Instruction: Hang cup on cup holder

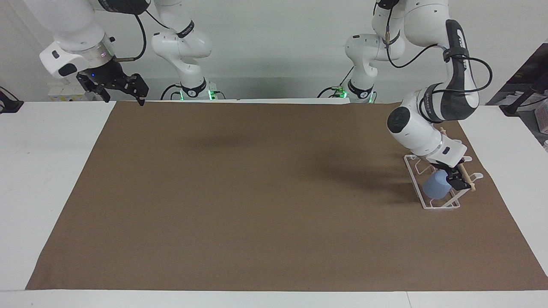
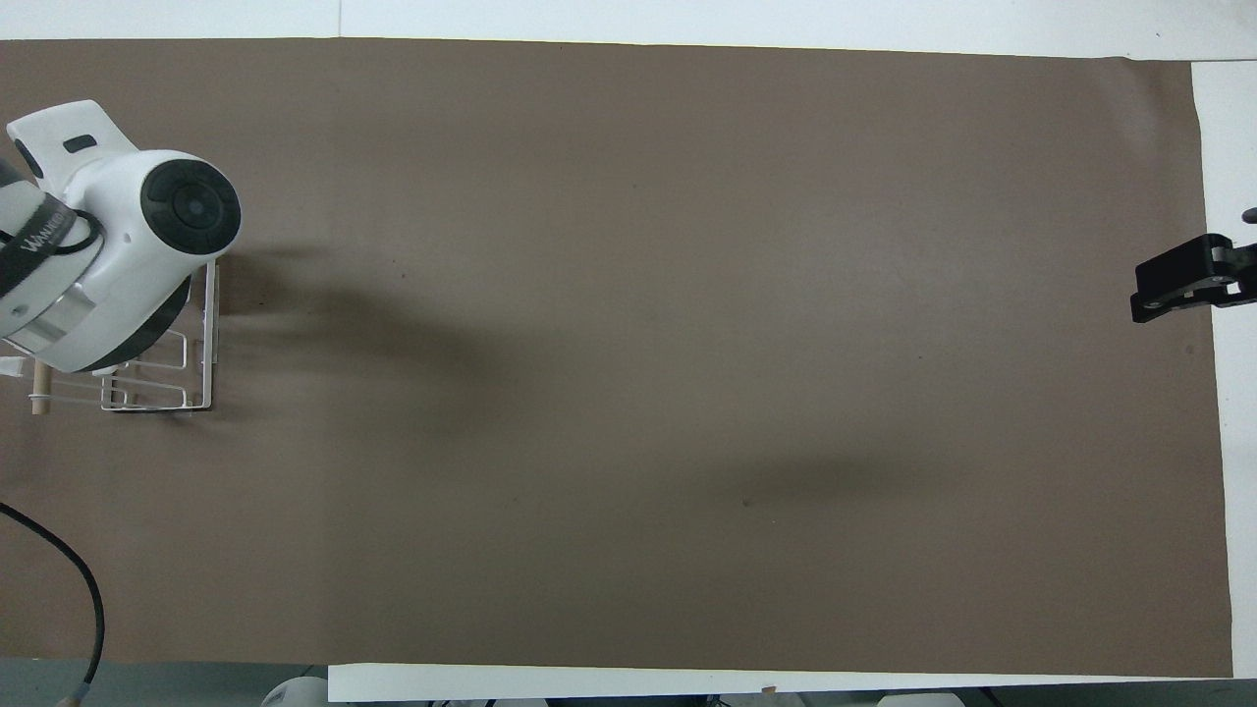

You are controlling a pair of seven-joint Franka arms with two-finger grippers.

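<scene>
The light-blue cup point(image 1: 435, 187) rests tilted on the slanted wire loops of the white cup holder point(image 1: 412, 170), at the rack's end farther from the robots. My left gripper point(image 1: 456, 181) stands open right beside the cup, just over the rack's wooden rod point(image 1: 467, 178), with nothing between its fingers. In the overhead view the left arm's wrist hides the cup and the gripper, and only part of the cup holder point(image 2: 203, 346) shows. My right gripper point(image 1: 124, 87) point(image 2: 1178, 285) waits open over the mat's edge at the right arm's end.
A brown mat point(image 1: 257, 192) covers most of the white table point(image 1: 43, 171). The rack stands near the mat's edge at the left arm's end. A black cable point(image 2: 90, 589) loops near the robots' edge of the table.
</scene>
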